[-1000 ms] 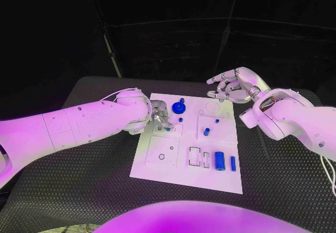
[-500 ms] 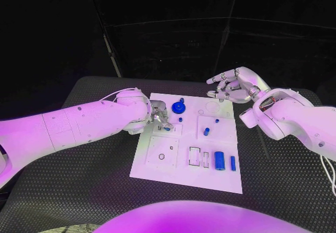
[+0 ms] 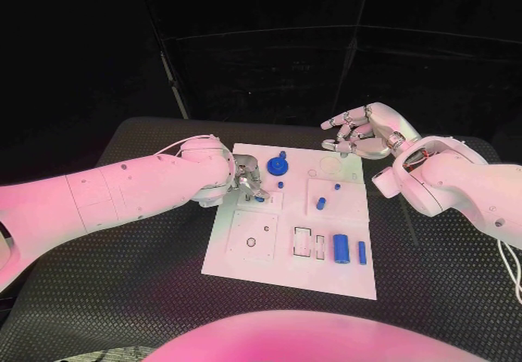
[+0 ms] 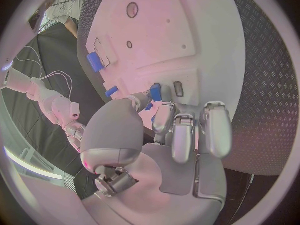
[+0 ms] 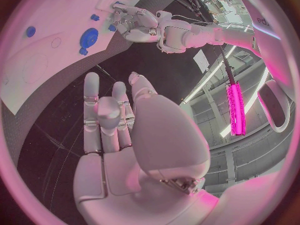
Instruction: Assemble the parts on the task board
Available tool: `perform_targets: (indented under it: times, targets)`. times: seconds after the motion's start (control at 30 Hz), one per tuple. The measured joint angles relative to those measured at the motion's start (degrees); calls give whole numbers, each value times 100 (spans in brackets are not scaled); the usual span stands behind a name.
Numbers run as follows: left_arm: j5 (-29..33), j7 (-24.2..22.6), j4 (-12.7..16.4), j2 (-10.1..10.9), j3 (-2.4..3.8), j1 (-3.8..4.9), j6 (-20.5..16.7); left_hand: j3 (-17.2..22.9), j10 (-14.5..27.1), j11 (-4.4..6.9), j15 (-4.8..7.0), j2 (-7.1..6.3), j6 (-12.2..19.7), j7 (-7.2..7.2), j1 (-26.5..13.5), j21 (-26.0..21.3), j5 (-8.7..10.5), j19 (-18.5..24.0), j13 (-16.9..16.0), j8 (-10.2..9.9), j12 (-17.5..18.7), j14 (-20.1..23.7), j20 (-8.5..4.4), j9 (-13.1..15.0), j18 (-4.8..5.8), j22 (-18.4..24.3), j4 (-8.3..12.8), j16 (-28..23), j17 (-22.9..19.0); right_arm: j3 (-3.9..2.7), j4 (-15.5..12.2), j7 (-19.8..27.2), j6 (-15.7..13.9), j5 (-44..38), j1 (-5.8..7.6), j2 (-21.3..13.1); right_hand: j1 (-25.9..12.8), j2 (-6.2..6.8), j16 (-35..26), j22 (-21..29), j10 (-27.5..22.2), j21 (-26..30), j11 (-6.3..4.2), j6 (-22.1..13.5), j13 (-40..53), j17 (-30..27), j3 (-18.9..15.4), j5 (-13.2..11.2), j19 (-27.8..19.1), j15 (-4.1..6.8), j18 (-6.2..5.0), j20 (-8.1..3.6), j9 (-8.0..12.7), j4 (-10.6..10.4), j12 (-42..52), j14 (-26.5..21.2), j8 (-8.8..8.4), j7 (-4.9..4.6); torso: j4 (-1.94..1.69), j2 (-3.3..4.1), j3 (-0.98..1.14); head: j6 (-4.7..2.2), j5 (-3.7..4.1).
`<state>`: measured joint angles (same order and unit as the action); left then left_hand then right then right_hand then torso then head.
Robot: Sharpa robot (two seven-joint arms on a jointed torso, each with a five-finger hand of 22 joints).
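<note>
MOVED: nothing visibly since a second ago | left hand (image 3: 246,181) at task board (image 3: 285,260) far-left edge, fingers (image 4: 155,93) pinching small blue part (image 4: 155,91) | right hand (image 3: 364,132) raised beyond board, fingers apart, holding nothing | blue disc (image 3: 277,167), pegs (image 3: 321,204), cylinder (image 3: 342,250) on board | black counter (image 3: 130,279) around

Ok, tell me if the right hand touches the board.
Apart. The head view shows the right hand raised beyond the board's far edge, holding nothing.

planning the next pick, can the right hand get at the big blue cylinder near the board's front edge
Probably yes: the right hand hovers empty past the task board's far edge, and the big blue cylinder lies uncovered, far from the left hand.
</note>
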<state>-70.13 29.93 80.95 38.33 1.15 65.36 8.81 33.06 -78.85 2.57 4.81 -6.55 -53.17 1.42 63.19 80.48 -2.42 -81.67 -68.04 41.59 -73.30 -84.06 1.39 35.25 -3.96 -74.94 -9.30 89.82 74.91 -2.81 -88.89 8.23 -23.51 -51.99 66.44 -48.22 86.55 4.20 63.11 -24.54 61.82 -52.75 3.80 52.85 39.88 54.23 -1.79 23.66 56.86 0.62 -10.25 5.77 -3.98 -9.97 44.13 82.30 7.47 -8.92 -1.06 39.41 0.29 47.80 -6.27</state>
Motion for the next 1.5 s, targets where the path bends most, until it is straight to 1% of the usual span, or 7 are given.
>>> perform_targets:
  times: [0.3,0.37,0.8,0.83,1.07,1.27,1.5]
  targets:
    - [-7,5,-60,-46,0,0,18,-144,1,1,21,30,-62,-41,-103,0,0,-17,-20,-23,-37,21,-17,-22,0,1,-82,0,0,0,4,0,1,0,0,5,0,0,0,0,0,0,0,-1,-5,0,0,0,0,0,0,0,0,0,0,0,0,-1,0,2,1,12,9]
    - [-10,6,-74,-58,0,1,27,-168,-11,-11,21,5,-72,-50,-130,0,0,-17,-34,-9,-37,21,-17,-27,0,1,-106,0,0,0,5,0,2,0,0,5,0,0,0,-1,0,0,0,-21,-5,0,0,0,0,0,0,0,0,0,0,0,0,-21,0,2,2,16,10]
    - [-31,19,-130,-95,2,7,82,-431,-38,0,21,12,-127,-58,-294,23,-1,-37,-60,-29,-61,21,-37,-62,0,1,-226,0,0,0,8,0,7,0,0,7,0,0,0,0,0,0,0,-20,-4,0,-7,0,0,-22,0,0,0,-6,0,-22,0,-21,0,0,2,31,25]
    - [-32,20,-137,-99,2,7,84,-454,-38,0,21,39,-138,-48,-321,23,-1,-37,-64,-30,-61,21,-37,-66,0,1,-249,0,0,0,9,0,7,0,0,7,0,0,0,3,0,0,0,-21,-4,0,-17,0,0,-22,0,0,0,-16,0,-22,0,-21,-1,-1,2,31,25]
    - [-33,21,-159,-119,-4,-1,108,-752,-38,0,21,18,-174,-30,-511,23,-1,-37,-70,-50,-61,20,-37,-94,0,2,-405,0,0,0,12,0,8,0,0,12,0,0,0,10,0,23,0,-21,-4,0,-21,0,0,-21,0,0,0,-54,0,-22,0,-21,-3,-4,2,31,26]
    - [-33,21,-168,-126,-4,-1,109,-1032,-81,0,21,86,-175,-31,-685,58,-1,-40,-85,-49,-86,20,-39,-116,0,2,-654,0,0,0,20,0,8,0,0,14,0,0,-22,11,0,23,0,-20,-4,1,-36,0,0,-21,0,0,0,-69,0,-22,0,-21,-4,-7,2,29,25]
    - [-33,21,-165,-126,-5,-2,100,-1177,-80,0,21,85,-175,-31,-744,58,-1,-56,-92,-70,-87,20,-56,-123,-1,2,-720,0,0,0,29,-9,6,0,0,15,-32,-29,-22,16,0,45,0,-20,-9,0,-35,0,0,-22,0,0,0,-100,0,-22,0,-21,-4,-7,1,14,23]
